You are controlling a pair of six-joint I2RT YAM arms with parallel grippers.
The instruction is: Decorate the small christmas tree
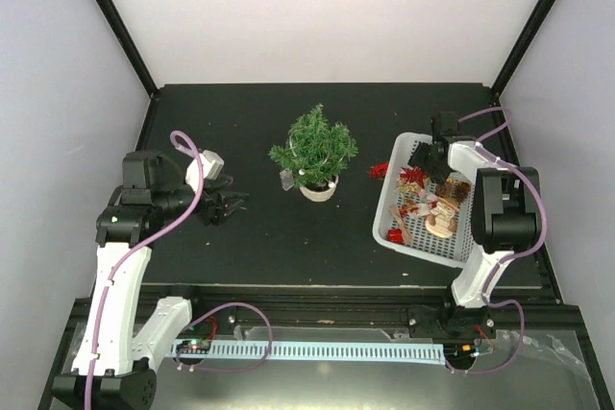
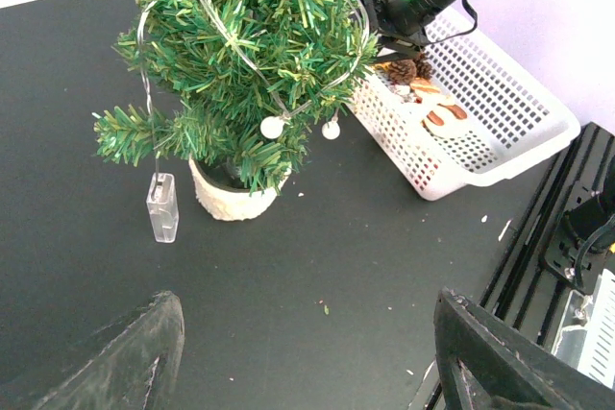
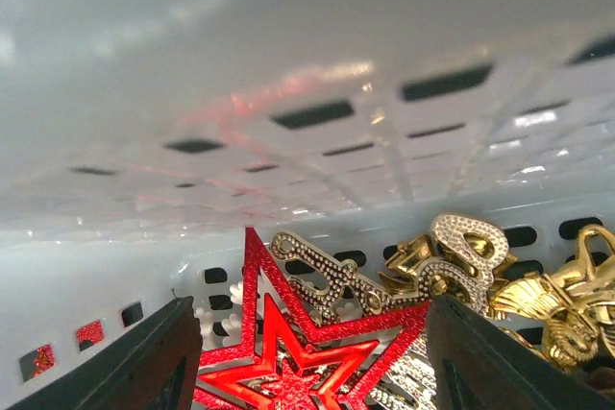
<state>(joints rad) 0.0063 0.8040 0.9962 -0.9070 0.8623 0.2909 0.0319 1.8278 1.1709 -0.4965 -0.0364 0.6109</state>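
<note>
The small christmas tree (image 1: 315,149) stands in its cream pot (image 1: 318,189) at mid-table, wound with a wire light string (image 2: 226,31) bearing white beads. My left gripper (image 1: 226,206) hovers open to its left, high over the mat; in the left wrist view the gripper (image 2: 303,338) holds nothing. My right gripper (image 1: 424,164) reaches into the white basket (image 1: 388,210). In the right wrist view a red star (image 3: 298,357) spans the gripper (image 3: 309,348), its points touching both fingers (image 3: 163,357). Gold glitter ornaments (image 3: 461,261) lie behind the star.
A clear battery box (image 2: 162,208) stands by the pot's left. The basket holds pinecones and several other ornaments (image 1: 437,208). A red ornament (image 1: 379,170) lies on the mat beside the basket. The basket wall (image 3: 288,93) rises close ahead of the right gripper.
</note>
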